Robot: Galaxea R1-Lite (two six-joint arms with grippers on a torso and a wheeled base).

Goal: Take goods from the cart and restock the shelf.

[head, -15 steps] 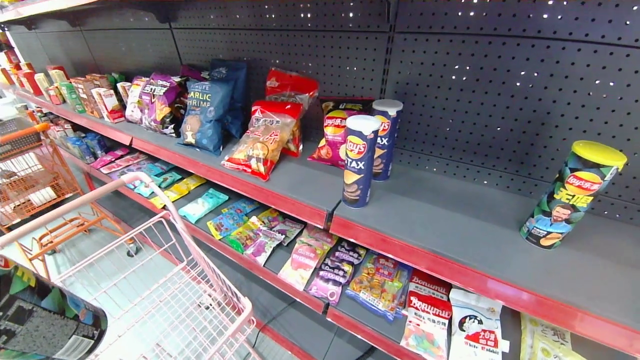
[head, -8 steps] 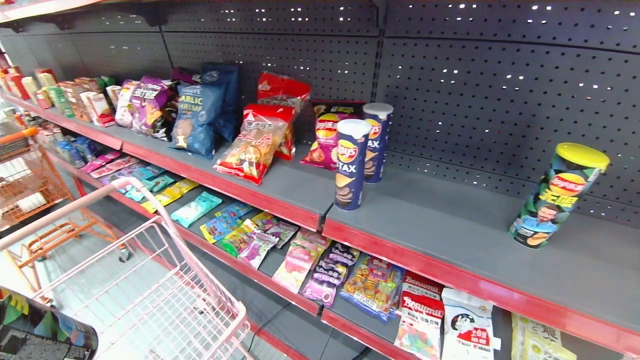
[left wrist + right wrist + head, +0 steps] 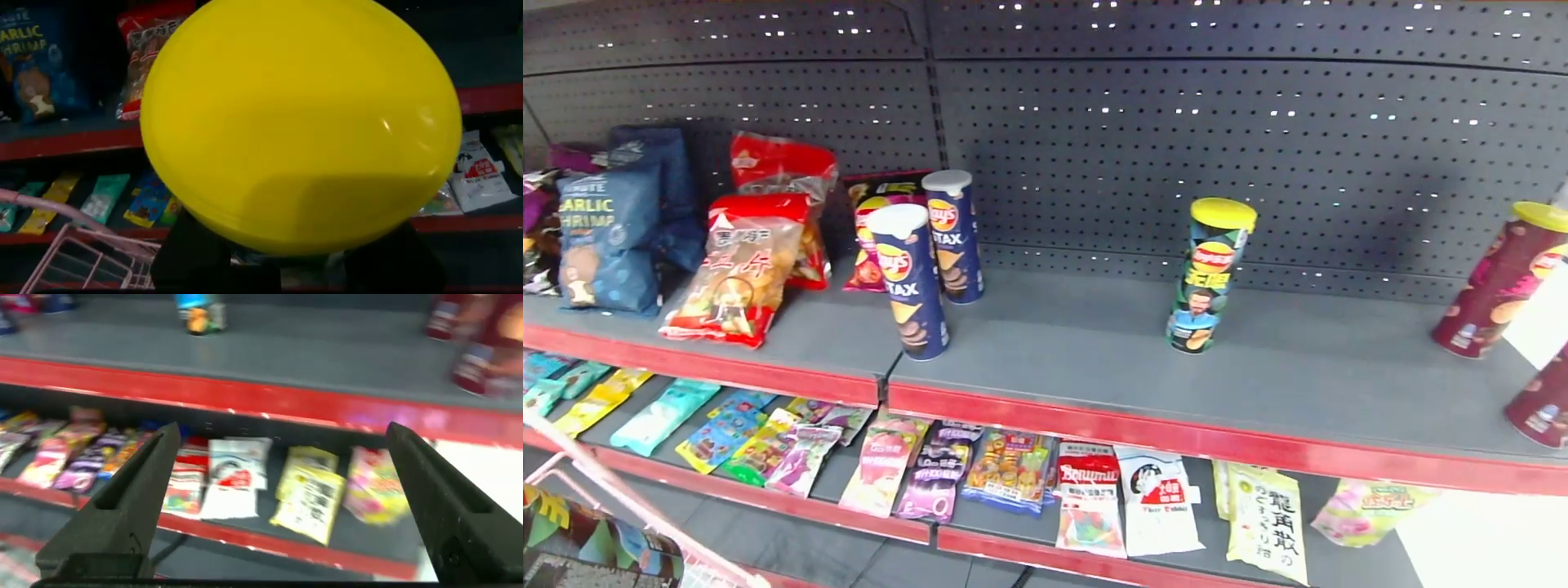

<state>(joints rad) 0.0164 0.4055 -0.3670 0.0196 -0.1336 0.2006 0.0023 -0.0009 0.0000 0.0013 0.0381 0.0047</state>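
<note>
Your head camera has swung right along the shelf (image 3: 1078,335): the pink cart (image 3: 645,502) slips to the corner, and bare grey board opens between the blue cans (image 3: 915,282) and the green can (image 3: 1205,273), more again before the maroon cans (image 3: 1494,278). That room suits restocking; mind the red front lip (image 3: 1176,437). The yellow-lidded can (image 3: 298,122) sits clamped in your left gripper (image 3: 286,265), low by the cart. Your right gripper (image 3: 278,514) hangs spread wide, empty, facing the lower shelf (image 3: 1339,539).
</note>
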